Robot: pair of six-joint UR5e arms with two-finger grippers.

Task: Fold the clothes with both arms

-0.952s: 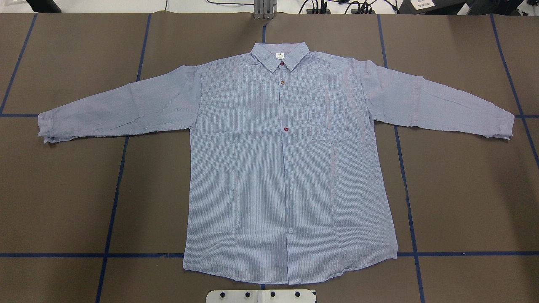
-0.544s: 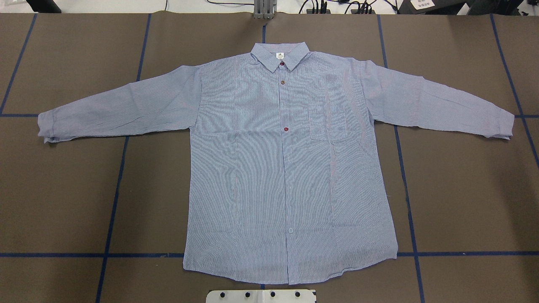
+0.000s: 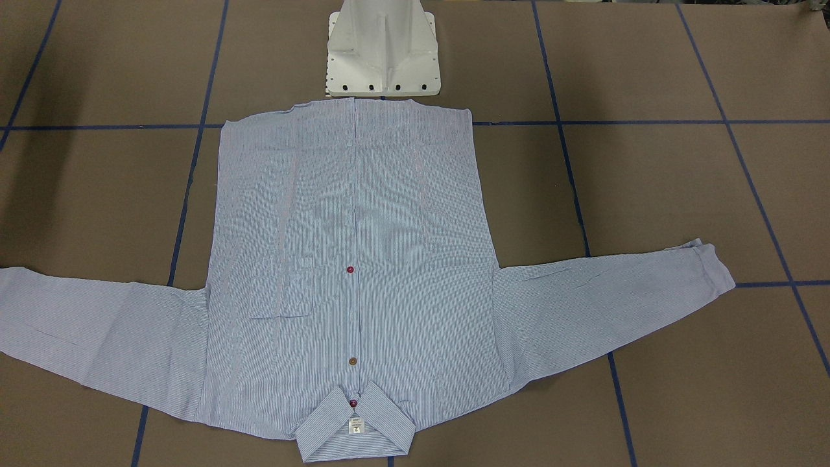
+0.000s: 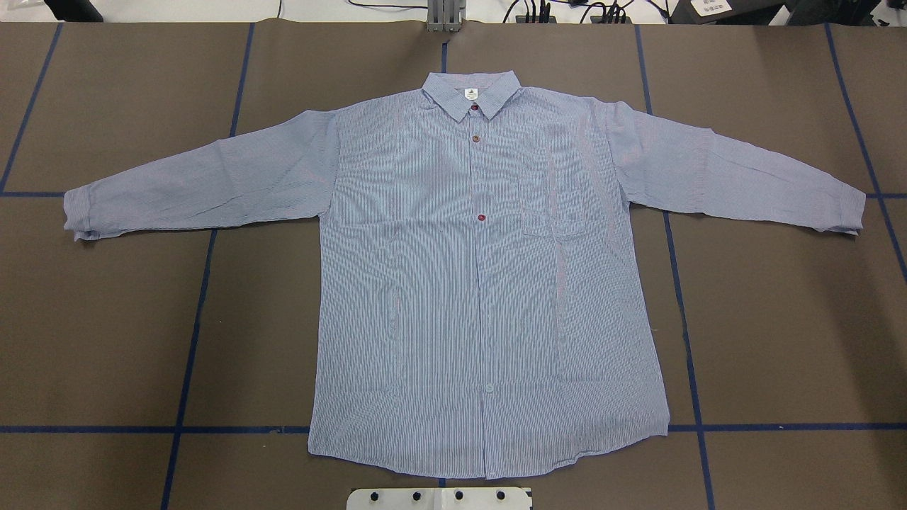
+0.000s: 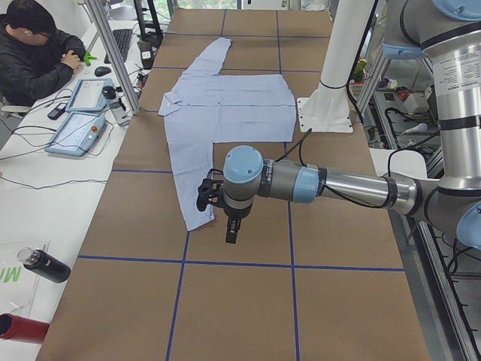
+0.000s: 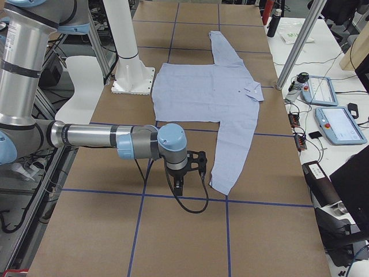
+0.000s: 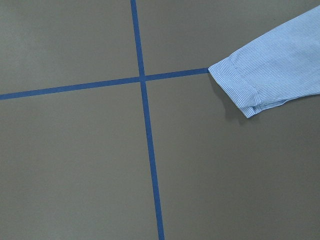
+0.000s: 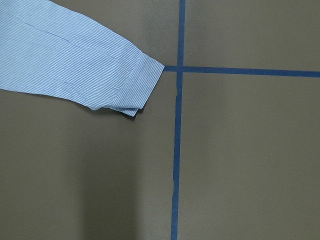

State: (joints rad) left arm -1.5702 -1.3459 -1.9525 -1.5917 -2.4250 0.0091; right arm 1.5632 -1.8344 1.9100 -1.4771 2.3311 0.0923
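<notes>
Nothing has been shifted since earlier: the shirt (image 4: 482, 283) is spread flat on the table (image 4: 779, 340). Whether the jaws of the left gripper (image 5: 231, 235) and right gripper (image 6: 179, 186) are parted cannot be told; both are pointed down near the cuffs (image 7: 240, 90), arms stretched level.

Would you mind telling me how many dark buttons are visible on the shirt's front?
3. A collar button, a second button just below, a third button mid-chest beside the pocket. A pale button sits lower on the shirt; more may be hidden.
</notes>
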